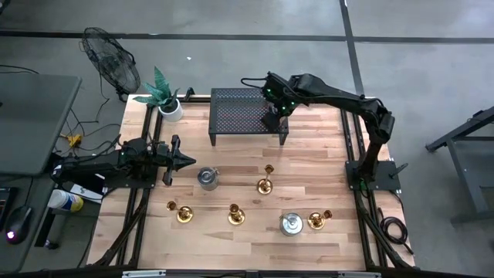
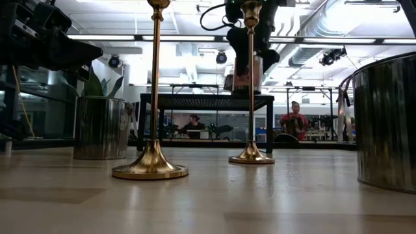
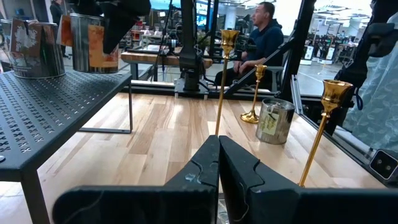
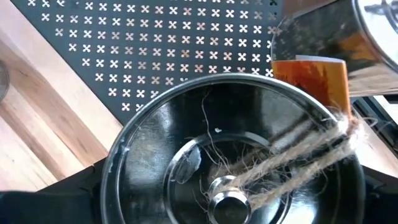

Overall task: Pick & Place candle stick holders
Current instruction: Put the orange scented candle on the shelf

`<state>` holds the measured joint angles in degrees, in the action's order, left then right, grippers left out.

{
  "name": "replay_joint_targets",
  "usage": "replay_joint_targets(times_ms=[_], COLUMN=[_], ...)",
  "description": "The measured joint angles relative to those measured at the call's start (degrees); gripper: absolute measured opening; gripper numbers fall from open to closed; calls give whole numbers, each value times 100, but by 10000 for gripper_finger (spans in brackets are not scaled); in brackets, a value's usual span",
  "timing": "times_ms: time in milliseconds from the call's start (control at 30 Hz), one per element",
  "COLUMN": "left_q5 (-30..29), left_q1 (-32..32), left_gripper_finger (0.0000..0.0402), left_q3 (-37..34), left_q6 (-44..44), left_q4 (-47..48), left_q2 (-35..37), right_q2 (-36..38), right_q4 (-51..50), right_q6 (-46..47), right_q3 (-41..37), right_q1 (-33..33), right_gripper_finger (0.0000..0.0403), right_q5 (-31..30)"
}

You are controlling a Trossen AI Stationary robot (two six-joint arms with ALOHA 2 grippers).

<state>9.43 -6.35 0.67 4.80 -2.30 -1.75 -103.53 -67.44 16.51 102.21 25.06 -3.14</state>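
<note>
Several gold candle stick holders stand upright on their round bases on the wooden table: (image 1: 184,212), (image 1: 236,215), (image 1: 266,184), (image 1: 319,220). My right gripper (image 1: 274,116) is over the right end of the black perforated stand (image 1: 239,116), its jaws wide around a metal tin (image 4: 230,155) with twine inside. A second tin (image 4: 336,31) sits beside it on the stand. My left gripper (image 1: 189,161) is shut and empty, level above the table's left side. It points toward the holders (image 3: 224,74) and touches none. My right gripper has the metal tin between its two fingers (image 4: 56,199), one on each outer side just below the rim (image 4: 115,165). The fingers come from above, slanting down. The tin stays upright, mouth up, over the stand; whether its bottom rests there, I cannot tell.
Two more metal tins stand on the table, one left of centre (image 1: 207,178) and one near the front (image 1: 291,224) between two holders. A potted plant (image 1: 166,100) sits at the far left corner. People are in the room beyond the table (image 2: 296,120).
</note>
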Motion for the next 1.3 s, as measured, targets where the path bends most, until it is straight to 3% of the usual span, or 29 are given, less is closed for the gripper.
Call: replay_joint_targets(times_ms=[1033, 1300], left_q5=[0, 4], left_q1=[0, 0], left_gripper_finger=[0, 0], left_q3=[0, 0], left_q6=[0, 0], left_q4=[-1, -1], left_q2=[0, -1], right_q2=[-258, -293], right_q4=[24, 37], right_q6=[-153, -83], right_q3=[4, 17], right_q1=[260, 269], right_gripper_finger=[359, 387], right_q5=[101, 125])
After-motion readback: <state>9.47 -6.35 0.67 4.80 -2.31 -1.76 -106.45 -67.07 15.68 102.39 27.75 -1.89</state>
